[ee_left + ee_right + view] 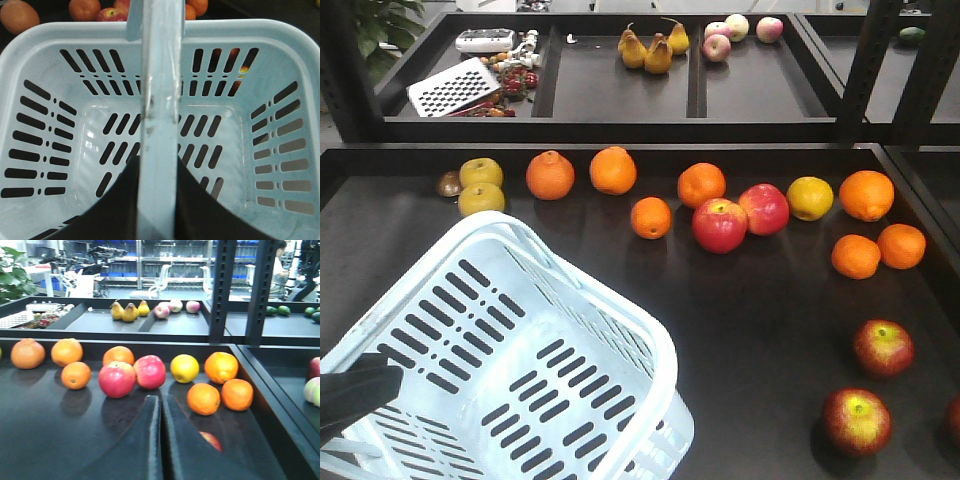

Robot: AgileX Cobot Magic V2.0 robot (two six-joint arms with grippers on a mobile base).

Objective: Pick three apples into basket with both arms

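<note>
The basket (580,283) fills the lower left of the front view and sits tilted. My left gripper (157,167) is clamped on its handle (160,75), which runs up between my two fingers. Bare dark tray floor (760,330) stretches from the basket's rim toward the lower right. There three apples (883,347) lie near the tray's right edge, well apart from the basket. My right gripper (160,399) is closed to a thin slit and grips nothing. A red apple shows partly just past its right finger, low in that view.
</note>
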